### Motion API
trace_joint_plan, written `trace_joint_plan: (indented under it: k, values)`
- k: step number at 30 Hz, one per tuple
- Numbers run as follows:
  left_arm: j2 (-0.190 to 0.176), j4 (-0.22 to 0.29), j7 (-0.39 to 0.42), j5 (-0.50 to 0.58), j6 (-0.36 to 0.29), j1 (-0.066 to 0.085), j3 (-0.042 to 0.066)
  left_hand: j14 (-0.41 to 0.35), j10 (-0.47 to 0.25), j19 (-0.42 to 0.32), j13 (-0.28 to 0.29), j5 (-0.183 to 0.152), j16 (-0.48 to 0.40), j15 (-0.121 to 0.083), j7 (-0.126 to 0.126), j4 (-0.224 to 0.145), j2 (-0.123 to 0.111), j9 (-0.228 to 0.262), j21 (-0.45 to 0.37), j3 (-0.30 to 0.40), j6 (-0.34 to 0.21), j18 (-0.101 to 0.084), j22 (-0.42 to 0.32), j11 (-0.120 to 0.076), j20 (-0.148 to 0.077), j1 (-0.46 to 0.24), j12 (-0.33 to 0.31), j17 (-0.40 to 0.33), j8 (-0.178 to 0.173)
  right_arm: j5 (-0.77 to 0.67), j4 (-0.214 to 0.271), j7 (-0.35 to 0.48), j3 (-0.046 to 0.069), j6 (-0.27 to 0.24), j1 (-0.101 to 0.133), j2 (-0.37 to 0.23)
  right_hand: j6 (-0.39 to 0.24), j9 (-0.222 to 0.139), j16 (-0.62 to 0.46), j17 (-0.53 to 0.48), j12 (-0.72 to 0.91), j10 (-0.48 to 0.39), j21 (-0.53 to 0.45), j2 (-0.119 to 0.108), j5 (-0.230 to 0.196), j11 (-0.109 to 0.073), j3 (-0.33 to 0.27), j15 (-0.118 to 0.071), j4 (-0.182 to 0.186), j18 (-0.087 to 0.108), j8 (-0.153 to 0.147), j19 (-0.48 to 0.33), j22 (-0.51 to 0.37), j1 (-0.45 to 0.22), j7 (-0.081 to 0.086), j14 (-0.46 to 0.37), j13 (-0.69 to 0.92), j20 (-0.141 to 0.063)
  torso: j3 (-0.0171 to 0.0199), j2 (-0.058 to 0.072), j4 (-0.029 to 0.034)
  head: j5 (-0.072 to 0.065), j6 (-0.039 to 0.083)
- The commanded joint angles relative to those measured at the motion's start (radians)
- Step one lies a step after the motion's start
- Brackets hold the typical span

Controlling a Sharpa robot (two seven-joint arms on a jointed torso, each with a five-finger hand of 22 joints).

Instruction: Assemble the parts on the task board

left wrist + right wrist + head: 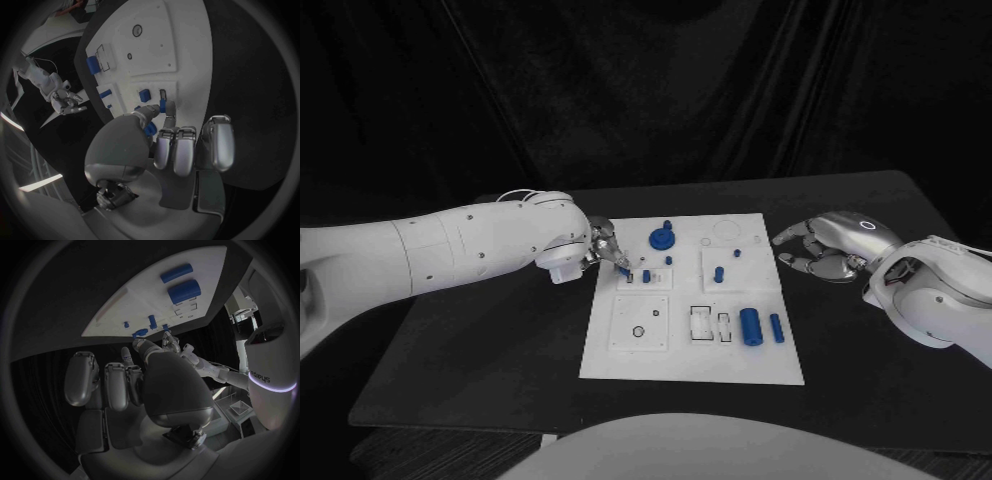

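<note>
At the middle of the black table [488, 380] lies the flat white task board [689, 365], set square between the two arms so either hand can reach it. Its blue plastic parts are spread over it: a round blue gear-like disc [661, 238] near the far edge, two blue cylinders [751, 326] lying side by side near the right edge, and small blue pegs [718, 272] standing between — likely waiting for their sockets.

Over the board's left edge, the left hand [599, 250] reaches in, fingers drawn together and tips down at a small blue peg [162, 106] by a slot. In the left wrist view a fingertip [170, 120] touches that peg, apparently pinching it against the thumb — I judge it is seating this part.

Just off the board's right edge, the right hand [822, 245] hovers with fingers loosely curled apart, holding nothing.
</note>
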Motion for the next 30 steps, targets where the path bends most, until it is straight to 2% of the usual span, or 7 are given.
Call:
trace_joint_plan:
  k: [1,20,30]
  values:
    - [0.001,0.005,0.006,-0.004,0.01,-0.004,0.0,0.104,0.103,0.0,0.263,0.002,0.003,-0.006,-0.003,-0.011,0.007,-0.002,-0.006,0.016,0.002,0.001,0.166,-0.004,-0.001,0.0,0.003,0.263,-0.006,-0.002,0.0,-0.015,0.001,-0.005,-0.003,0.001,0.005,-0.001,-0.007,0.021,-0.004,-0.001,-0.004,0.001,0.003,0.007,0.004,0.009,0.001,0.007,-0.006,-0.006,0.171,0.006,-0.001,0.051,0.084,0.004,0.0003,0.0,-0.0005,0.0,0.0]
    - [0.003,0.005,0.01,-0.004,0.006,-0.028,0.0,0.104,0.103,-0.001,0.263,0.002,0.003,-0.006,-0.003,-0.012,0.007,-0.002,-0.007,0.019,0.002,0.002,0.165,-0.004,-0.001,0.0,0.003,0.263,-0.007,-0.002,-0.001,-0.015,0.001,-0.005,-0.004,0.001,0.005,-0.002,-0.007,0.02,-0.005,-0.001,-0.005,-0.001,0.003,0.007,0.007,0.009,-0.001,0.007,-0.006,-0.006,0.171,0.004,-0.001,0.051,0.084,0.004,0.0,0.0,0.0003,0.001,0.0]
    - [0.007,-0.001,0.019,-0.004,-0.005,-0.034,0.0,0.104,0.103,-0.001,0.263,0.003,0.003,-0.006,-0.002,-0.012,0.008,-0.003,-0.008,0.023,0.001,0.002,0.165,-0.004,-0.001,-0.001,0.003,0.263,-0.007,-0.002,-0.001,-0.014,0.001,-0.006,-0.006,0.001,0.005,-0.002,-0.007,0.02,-0.005,-0.001,-0.005,-0.001,0.003,0.007,0.007,0.009,-0.001,0.007,-0.006,-0.006,0.171,0.004,-0.001,0.051,0.084,0.004,-0.0001,0.001,-0.0001,0.001,0.0]
